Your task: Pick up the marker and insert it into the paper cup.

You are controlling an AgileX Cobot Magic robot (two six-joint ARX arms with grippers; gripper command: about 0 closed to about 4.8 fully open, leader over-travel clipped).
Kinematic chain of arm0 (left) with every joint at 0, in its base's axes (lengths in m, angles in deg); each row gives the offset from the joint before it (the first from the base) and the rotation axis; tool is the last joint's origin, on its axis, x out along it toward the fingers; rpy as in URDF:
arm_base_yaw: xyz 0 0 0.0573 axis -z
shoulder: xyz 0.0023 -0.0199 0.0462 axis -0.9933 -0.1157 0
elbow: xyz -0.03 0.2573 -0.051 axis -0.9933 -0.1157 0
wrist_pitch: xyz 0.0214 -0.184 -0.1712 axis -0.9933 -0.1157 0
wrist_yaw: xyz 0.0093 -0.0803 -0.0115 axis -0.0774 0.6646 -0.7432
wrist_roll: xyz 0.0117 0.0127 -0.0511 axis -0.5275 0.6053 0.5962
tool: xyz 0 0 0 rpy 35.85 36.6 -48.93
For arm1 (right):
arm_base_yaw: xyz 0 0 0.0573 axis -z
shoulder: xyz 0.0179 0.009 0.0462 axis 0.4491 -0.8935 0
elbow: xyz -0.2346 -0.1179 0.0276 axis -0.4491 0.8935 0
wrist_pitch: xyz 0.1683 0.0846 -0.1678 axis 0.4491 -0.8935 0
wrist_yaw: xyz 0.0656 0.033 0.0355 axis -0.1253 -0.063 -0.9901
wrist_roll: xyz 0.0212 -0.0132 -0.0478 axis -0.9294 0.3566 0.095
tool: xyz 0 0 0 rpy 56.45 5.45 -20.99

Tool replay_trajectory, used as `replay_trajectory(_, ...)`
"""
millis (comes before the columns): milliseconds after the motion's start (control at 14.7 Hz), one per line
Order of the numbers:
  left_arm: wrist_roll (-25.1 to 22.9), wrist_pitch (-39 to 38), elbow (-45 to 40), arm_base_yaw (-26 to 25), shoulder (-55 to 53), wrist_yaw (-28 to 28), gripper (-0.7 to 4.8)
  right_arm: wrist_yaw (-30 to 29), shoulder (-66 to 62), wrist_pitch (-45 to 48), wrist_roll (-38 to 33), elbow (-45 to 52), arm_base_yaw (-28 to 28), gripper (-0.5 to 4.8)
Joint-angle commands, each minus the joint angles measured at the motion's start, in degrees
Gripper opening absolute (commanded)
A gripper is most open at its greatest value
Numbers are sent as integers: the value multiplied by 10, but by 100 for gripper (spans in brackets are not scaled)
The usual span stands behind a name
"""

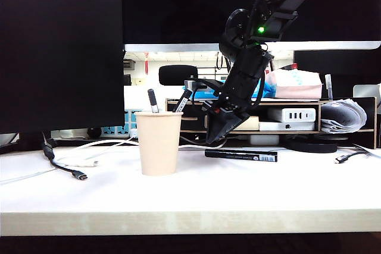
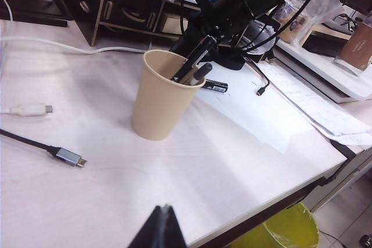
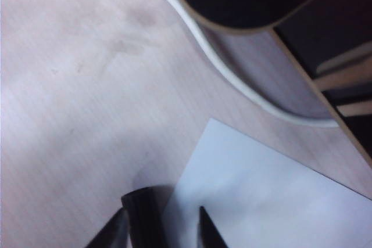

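Right gripper (image 1: 213, 136) slants down at the marker (image 1: 241, 155) lying beside the paper cup (image 1: 158, 143); left gripper (image 2: 161, 229), shut and empty, waits well clear; close up, the right jaws stand apart astride the marker, apparently to grasp it

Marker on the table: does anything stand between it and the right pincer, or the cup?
Nothing visible: one end of the marker lies inside the open right pincer. Pens already in the paper cup crowd its mouth. The left pincer hangs far off.
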Motion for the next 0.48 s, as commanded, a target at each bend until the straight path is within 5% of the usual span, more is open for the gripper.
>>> replay_trajectory(68, -4, -8, -1, -1, 0, 0, -5, -4, 1, 3, 1, -2, -1, 163)
replay_trajectory(205, -4, -8, -1, -1, 0, 0, -5, -4, 1, -1, 1, -2, -1, 182)
replay_trajectory(341, -4, -8, -1, -1, 0, 0, -5, -3, 1, -12, 1, -2, -1, 257)
replay_trajectory(477, -4, -8, -1, -1, 0, 0, -5, -1, 1, -12, 1, -2, -1, 257)
